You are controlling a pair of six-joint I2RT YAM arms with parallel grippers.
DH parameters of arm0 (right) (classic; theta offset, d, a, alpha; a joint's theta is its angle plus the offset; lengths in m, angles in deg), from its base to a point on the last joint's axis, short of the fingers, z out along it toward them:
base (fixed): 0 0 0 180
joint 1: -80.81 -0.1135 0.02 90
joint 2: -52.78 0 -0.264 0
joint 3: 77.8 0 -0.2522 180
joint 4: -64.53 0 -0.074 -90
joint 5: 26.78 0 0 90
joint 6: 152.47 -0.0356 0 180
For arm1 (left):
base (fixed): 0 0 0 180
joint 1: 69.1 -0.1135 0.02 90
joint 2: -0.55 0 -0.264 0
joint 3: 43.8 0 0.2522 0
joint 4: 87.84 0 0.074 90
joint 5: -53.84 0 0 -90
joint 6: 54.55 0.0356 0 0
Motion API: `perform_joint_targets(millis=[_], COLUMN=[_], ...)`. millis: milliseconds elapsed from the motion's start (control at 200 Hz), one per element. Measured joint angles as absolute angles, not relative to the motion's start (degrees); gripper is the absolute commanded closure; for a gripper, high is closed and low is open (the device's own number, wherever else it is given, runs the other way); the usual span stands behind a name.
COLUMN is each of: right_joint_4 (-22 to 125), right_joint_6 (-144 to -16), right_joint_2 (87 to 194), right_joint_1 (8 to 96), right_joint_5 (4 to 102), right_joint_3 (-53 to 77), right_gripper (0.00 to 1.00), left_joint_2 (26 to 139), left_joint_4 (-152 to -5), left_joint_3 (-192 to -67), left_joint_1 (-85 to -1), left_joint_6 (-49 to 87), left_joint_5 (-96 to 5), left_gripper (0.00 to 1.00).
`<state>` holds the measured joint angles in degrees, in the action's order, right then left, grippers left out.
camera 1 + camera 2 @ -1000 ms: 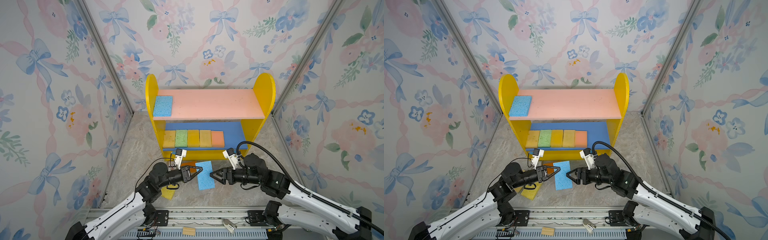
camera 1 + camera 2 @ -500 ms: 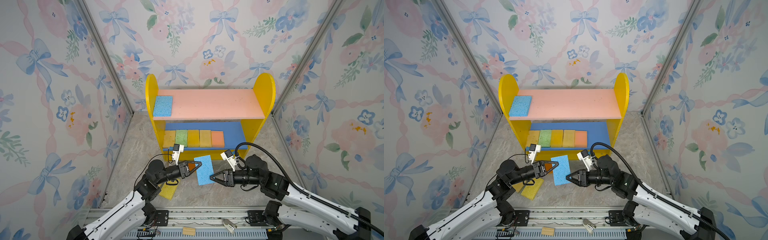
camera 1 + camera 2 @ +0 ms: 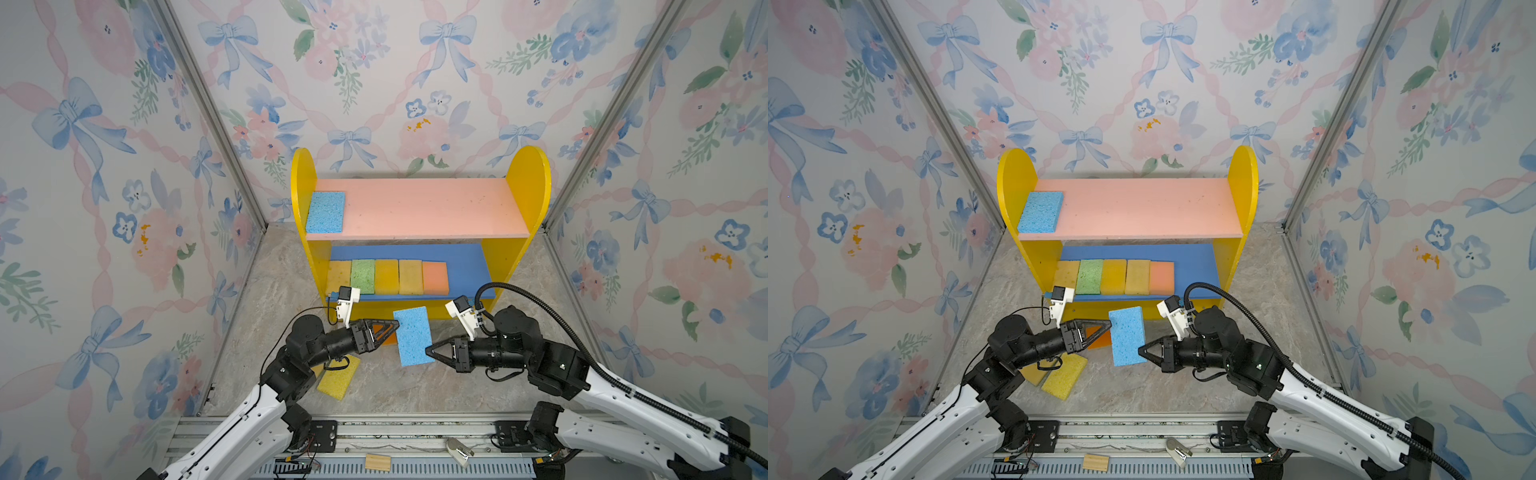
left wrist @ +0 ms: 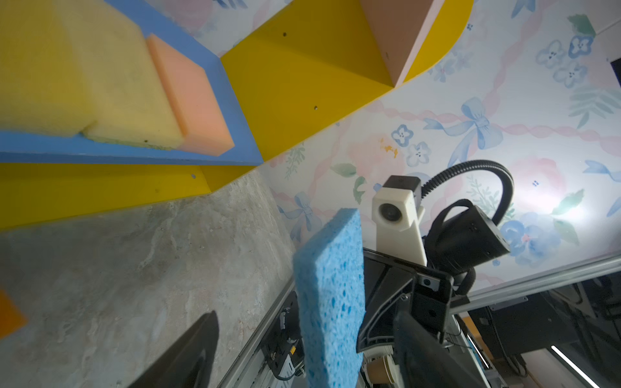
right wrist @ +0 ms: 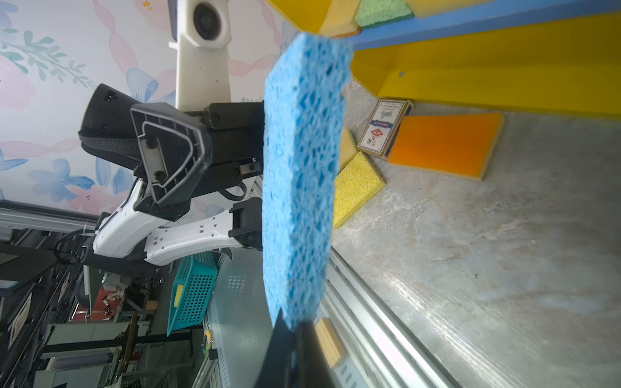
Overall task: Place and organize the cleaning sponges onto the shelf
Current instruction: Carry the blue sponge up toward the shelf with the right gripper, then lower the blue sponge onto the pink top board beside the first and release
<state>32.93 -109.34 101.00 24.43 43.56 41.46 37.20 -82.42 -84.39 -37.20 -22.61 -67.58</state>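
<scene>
Blue sponge [image 3: 412, 336], both top views: upright above the desk [image 3: 457, 386] before the shelf [image 3: 528, 183], between left gripper [image 3: 392, 328] and right gripper [image 3: 428, 351], seemingly a hand-over
Shelf, a top view: five sponges [image 3: 386, 276] line the blue board; shelved blue sponge [image 3: 325, 212] starts the pink board, likely this one's destination
Left wrist view: left jaws apart, sponge clear of the visible finger
Right wrist view: right jaws clamped on the sponge's lower end; yellow sponge [image 5: 356, 188] and orange sponge [image 5: 443, 144] wait on the desk
</scene>
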Motion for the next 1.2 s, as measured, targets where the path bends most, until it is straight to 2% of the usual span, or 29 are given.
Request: perform_joint_targets(millis=[200, 345, 630, 1200], right_joint_4=[23.1, 18.1, 9.6, 1.7], right_joint_6=[-105.0, -103.2, -100.7, -99.5], right_joint_2=[101.4, 105.7, 125.4, 160.0], right_joint_1=[20.4, 18.5, 20.5, 31.9], right_joint_5=[49.7, 52.5, 58.6, 52.9], right_joint_3=[30.0, 20.6, -9.6, -52.5], right_gripper=[1.0, 1.0, 1.0, 1.0], left_joint_2=[29.5, 28.9, 30.9, 31.1], left_joint_4=[-68.1, -62.8, -56.0, -55.0], left_joint_3=[-88.2, -88.1, -87.8, -87.8], left_joint_1=[-41.5, -41.9, -41.9, -41.9], left_joint_6=[-15.1, -12.4, -4.6, 0.8], left_joint_5=[-59.9, -55.7, -50.0, -50.1], left_gripper=[0.02, 0.02, 0.02, 0.02])
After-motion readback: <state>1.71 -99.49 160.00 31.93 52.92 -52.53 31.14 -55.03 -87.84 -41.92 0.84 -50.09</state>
